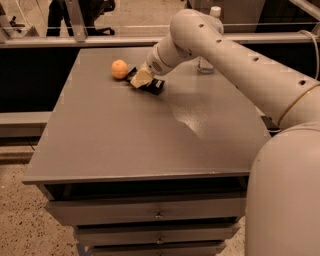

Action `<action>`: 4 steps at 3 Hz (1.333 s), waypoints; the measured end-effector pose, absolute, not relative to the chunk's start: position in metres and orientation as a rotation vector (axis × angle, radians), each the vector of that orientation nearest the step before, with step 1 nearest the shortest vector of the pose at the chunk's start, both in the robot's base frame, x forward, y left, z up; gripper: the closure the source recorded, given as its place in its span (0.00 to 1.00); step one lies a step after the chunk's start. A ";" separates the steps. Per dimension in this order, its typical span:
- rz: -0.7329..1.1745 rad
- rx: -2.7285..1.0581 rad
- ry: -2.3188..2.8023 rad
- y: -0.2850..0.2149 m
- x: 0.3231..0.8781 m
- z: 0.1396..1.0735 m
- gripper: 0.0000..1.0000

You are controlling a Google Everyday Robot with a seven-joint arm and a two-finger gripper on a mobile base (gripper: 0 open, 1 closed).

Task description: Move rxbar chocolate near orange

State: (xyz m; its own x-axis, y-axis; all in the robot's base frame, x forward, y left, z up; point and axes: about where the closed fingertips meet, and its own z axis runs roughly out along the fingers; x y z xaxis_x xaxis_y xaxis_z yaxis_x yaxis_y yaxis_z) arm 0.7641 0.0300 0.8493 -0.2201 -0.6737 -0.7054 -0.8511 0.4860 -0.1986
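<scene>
Claw (141,78) opening around the rxbar chocolate (153,86) just right of the orange (119,69), at the far side of the worktop (125,140).
The bar's long axis slants from its far-left end, close beside the orange, to its near-right end. A clear bottle (214,15) with a white cap stands at the back edge, partly hidden by the arm; nothing lies between bar and fruit.
</scene>
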 end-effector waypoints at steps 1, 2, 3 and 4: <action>0.298 -1.252 1.970 0.033 0.770 0.849 0.38; 0.298 -1.247 1.964 0.036 0.774 0.851 0.13; 0.296 -1.242 1.965 0.035 0.775 0.853 0.00; 0.315 -1.216 1.960 0.023 0.770 0.861 0.00</action>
State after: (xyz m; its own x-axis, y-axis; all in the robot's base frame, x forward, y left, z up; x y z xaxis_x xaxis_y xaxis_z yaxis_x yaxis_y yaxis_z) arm 0.7696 0.0235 0.8607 -0.2264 -0.6436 -0.7312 -0.8402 0.5088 -0.1877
